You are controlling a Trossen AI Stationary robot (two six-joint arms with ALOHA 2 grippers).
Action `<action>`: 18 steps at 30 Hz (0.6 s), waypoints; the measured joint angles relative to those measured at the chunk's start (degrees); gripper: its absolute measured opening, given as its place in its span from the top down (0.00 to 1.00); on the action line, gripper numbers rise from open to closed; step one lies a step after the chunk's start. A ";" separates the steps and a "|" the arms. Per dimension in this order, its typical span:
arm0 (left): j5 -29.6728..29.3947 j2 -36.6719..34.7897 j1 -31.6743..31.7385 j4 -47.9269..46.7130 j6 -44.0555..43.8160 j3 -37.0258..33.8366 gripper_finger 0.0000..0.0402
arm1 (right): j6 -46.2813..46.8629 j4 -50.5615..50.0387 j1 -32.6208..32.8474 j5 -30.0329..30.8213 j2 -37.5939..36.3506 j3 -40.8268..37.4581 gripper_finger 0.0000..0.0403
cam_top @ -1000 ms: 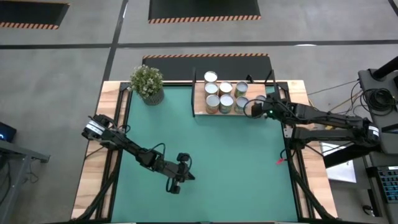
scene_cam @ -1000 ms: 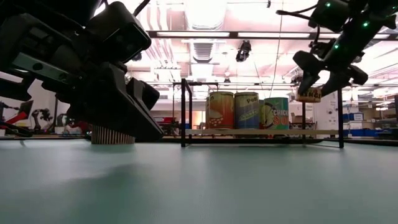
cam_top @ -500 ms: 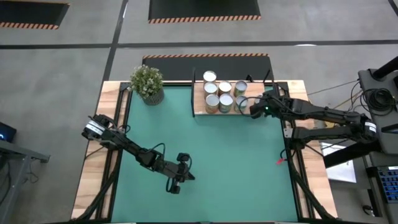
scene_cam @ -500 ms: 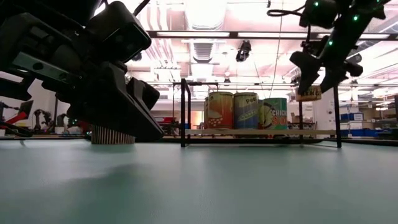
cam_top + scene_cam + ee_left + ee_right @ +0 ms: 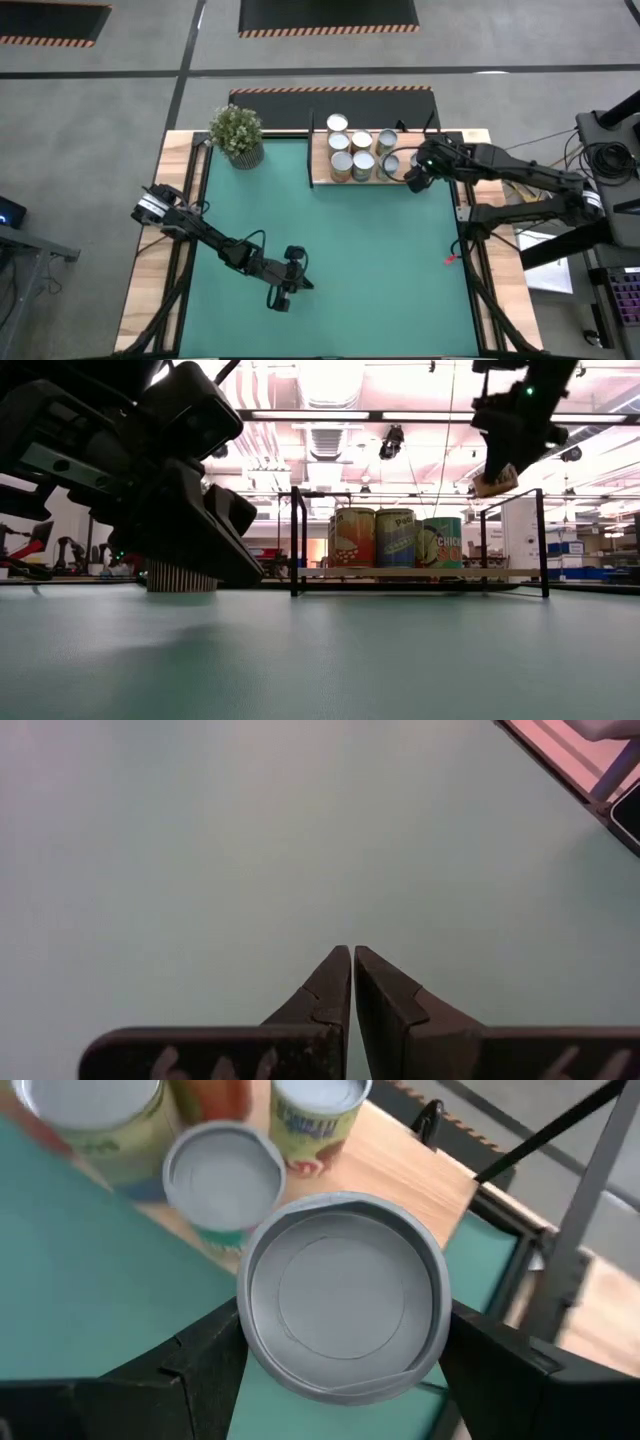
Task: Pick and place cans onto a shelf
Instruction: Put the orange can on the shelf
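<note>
Our right claw (image 5: 414,172), gripping a can (image 5: 343,1295), has risen and swung over the shelf (image 5: 318,166) end; placement looks near. Left claw (image 5: 352,960) shut, idle.

Low view: teal can (image 5: 445,542) on shelf (image 5: 420,572) reads "CHIC", rest cut off. Blue can (image 5: 397,538) beside it shows letters, roughly "Pu", uncertain. Orange can (image 5: 354,537): print unreadable. Other labels blurred.
</note>
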 joint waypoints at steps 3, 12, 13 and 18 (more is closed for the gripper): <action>-0.37 0.00 0.04 0.49 0.02 0.00 1.00 | -4.73 -6.61 0.00 -0.06 4.57 5.96 0.32; -0.52 0.00 -0.03 0.63 0.22 -0.02 1.00 | -29.38 -14.73 -0.07 0.98 17.02 12.30 0.32; -0.50 0.00 -0.10 0.59 0.22 -0.02 1.00 | -30.38 -14.63 -0.07 1.08 17.79 11.72 0.32; -0.48 0.00 -0.39 -0.18 0.22 -0.04 1.00 | -31.54 -11.91 0.00 3.42 20.60 7.92 0.32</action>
